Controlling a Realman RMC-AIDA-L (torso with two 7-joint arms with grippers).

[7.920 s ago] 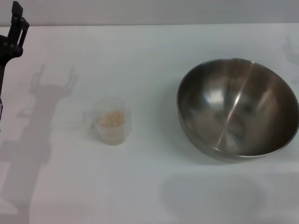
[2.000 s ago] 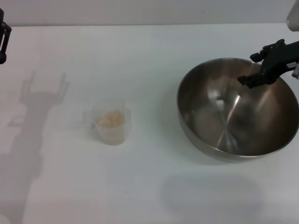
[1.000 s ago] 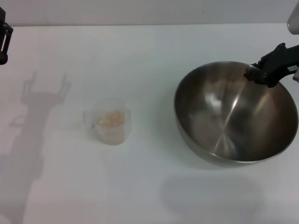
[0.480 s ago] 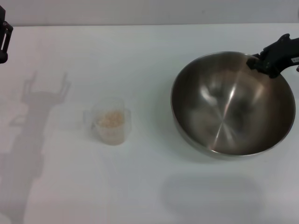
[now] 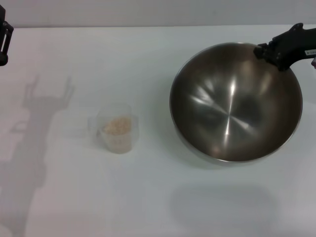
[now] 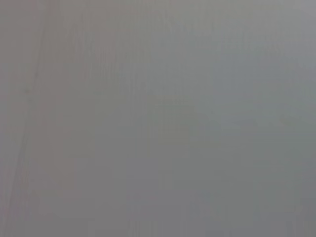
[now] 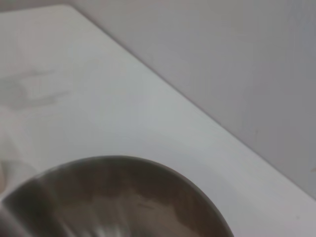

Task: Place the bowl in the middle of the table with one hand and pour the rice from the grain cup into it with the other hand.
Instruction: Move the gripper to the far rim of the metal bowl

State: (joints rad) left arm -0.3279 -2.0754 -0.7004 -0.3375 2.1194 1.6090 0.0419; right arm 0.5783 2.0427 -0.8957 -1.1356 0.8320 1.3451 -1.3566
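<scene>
So the right pincer is clamped on the far right edge of the bowl, pinching the rim, and from that grip the whole bowl hangs off toward the robot's left and back toward its body. The bowl looks tipped and maybe partly lifted, though I can't say for sure it's clear of the table.

What matters for the next bit: the middle of the table lies to the left of that pincer, same direction the bowl already extends, so I'd guess it just needs dragging or carrying leftward a little more.

The grain cup with the rice in it sits upright well off to the pincer's left, past the bowl with a clear gap between them. The left pincer is parked further left again, up at the far edge, and it's spread open. It's the nearer one to the cup, so the pour should be its job. Its wrist view shows nothing useful.
</scene>
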